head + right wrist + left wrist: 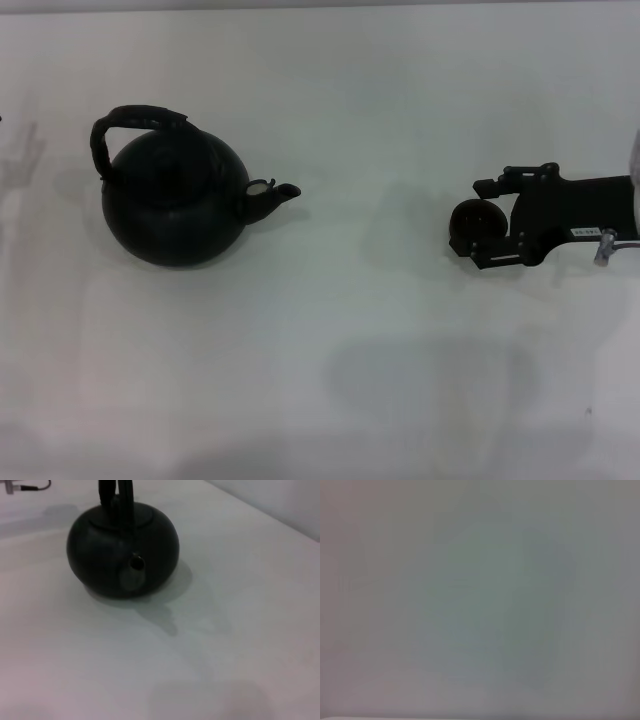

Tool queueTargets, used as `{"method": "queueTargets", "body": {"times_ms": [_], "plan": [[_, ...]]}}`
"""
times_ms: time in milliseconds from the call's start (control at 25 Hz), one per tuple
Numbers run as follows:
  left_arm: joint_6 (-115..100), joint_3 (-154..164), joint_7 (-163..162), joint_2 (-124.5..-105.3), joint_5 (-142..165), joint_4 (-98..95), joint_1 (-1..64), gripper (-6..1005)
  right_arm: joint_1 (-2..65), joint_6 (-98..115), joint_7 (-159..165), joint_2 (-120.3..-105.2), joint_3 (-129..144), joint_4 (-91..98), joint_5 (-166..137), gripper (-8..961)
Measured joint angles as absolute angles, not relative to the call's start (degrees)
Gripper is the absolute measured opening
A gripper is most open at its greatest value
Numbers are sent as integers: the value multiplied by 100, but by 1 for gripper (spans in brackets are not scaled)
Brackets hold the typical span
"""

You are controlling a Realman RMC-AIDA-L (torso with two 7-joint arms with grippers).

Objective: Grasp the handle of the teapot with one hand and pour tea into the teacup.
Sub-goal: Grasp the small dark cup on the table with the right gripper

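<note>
Head view: right gripper (470, 228) open at teacup (476, 220), well apart from teapot (180, 200); left gripper unseen.

right hand (470, 240) | low at right edge, open | left arm unseen

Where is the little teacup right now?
In the head view, the teacup is on the white table's right side, at the right gripper's tip, well apart from the teapot.

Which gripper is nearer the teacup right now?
Right. The right gripper is at the teacup, which sits between its fingers. The left gripper is out of view, past the teapot.
</note>
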State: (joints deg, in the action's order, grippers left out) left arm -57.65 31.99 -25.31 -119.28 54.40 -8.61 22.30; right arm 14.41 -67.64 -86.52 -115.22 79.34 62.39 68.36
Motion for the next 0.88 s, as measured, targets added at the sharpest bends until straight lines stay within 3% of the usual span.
{"method": "queueTargets", "body": {"times_ms": [880], "plan": [[-5777, 3199, -2531, -11918, 5440, -799, 2234, 862, 1727, -6319, -8662, -11513, 8090, 5732, 6687, 853]]}}
